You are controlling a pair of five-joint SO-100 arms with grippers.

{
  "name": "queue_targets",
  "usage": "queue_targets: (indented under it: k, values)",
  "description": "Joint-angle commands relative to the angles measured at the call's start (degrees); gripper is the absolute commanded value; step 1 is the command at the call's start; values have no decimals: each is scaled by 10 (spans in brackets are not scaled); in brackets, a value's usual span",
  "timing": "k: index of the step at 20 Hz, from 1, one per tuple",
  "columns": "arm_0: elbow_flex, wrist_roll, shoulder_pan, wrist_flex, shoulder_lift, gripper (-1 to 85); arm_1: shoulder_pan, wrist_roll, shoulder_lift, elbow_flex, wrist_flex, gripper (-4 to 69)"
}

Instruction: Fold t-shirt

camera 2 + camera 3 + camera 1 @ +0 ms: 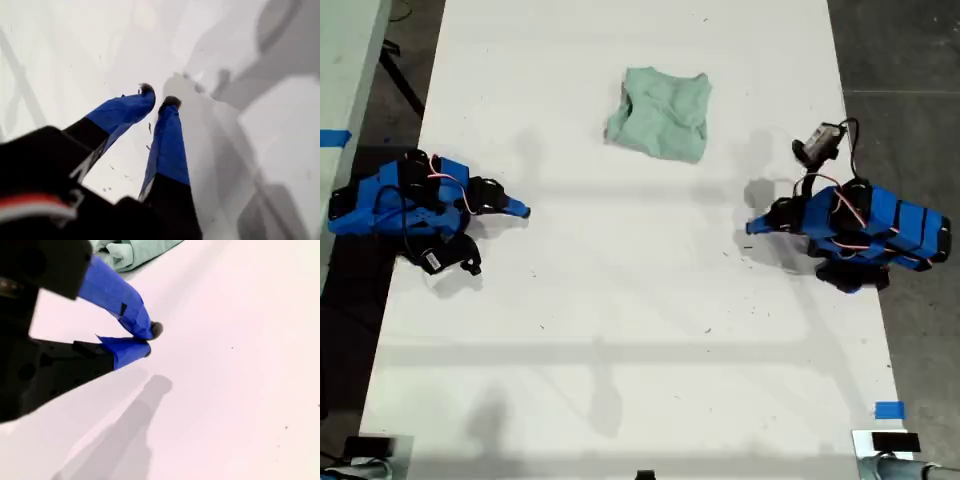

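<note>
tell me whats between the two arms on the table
Nothing: in the exterior view the table is bare between the two arms. The t-shirt lies crumpled farther up the table, off that line.

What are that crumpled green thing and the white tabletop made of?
The pale mint-green t-shirt looks like soft knit fabric: matte, with rumpled folds and a faint heathered fleck. The white table seems a smooth, hard board, perhaps laminate or painted, since it shows soft shadows and small dark specks.
</note>
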Motion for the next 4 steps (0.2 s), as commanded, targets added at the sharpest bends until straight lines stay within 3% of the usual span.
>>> queue_targets:
  k: [1, 4]
  values:
    - [-4, -1, 0, 3, 2, 26, -5, -80, 2, -2, -5, 61]
    - [-4, -1, 0, 3, 2, 26, -5, -80, 2, -2, -5, 61]
